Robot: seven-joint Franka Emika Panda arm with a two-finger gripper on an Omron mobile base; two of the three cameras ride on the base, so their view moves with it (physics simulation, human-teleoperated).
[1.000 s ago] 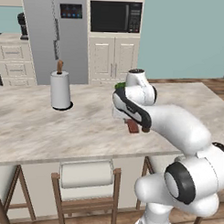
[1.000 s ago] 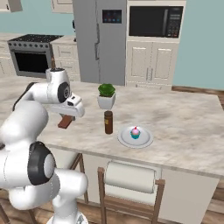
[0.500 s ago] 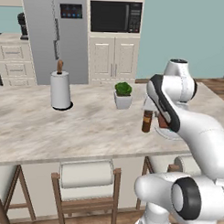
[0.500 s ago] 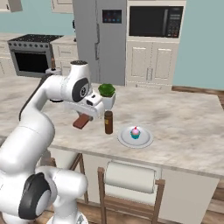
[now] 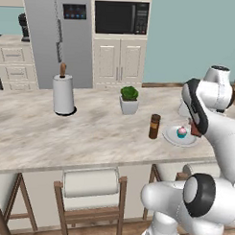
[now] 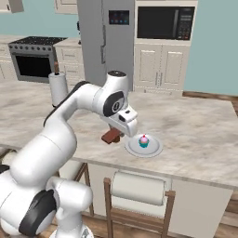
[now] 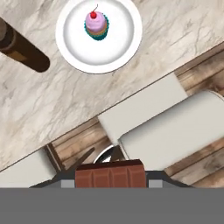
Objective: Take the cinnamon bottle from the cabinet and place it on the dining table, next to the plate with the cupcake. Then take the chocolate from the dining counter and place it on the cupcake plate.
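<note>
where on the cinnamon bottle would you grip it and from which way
Grip the cinnamon bottle around its straight brown body just below the cap, coming in level from the open counter side facing the stools. It stands upright and narrow, so the fingers can span it; the plate sits close on one side and the plant pot stands behind.

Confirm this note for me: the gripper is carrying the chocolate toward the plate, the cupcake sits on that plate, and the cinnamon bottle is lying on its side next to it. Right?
Not quite. The cinnamon bottle stands upright beside the plate, as the left base view shows. The rest holds: the gripper carries the chocolate, and the cupcake sits on the plate.
</note>
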